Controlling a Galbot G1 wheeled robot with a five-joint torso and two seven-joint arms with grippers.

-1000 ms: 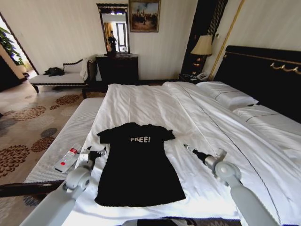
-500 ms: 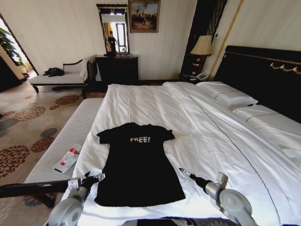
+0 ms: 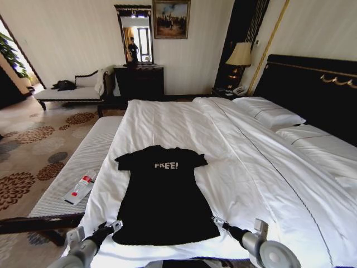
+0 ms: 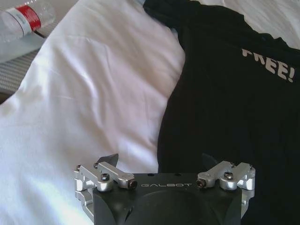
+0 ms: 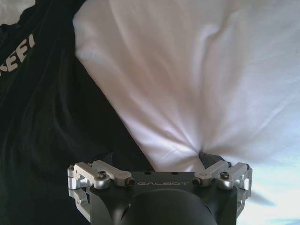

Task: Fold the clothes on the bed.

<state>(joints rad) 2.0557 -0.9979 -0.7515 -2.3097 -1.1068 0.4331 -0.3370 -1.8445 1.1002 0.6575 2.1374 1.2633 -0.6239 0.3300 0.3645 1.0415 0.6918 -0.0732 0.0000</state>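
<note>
Left hand [image 3: 109, 227], jaws spread, sits at the T-shirt's [image 3: 164, 195] near left hem corner, right hand [image 3: 218, 223], likewise spread, at the near right one; shirt lies flat on the bed [image 3: 262, 167], long axis running away toward the collar.

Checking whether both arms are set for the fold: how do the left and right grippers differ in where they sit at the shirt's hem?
The left gripper is at the T-shirt's left bottom corner; the right gripper is at the right corner. The left straddles the shirt's edge; the right has one fingertip pressed into the white sheet. Both are open and low at the hem.
</note>
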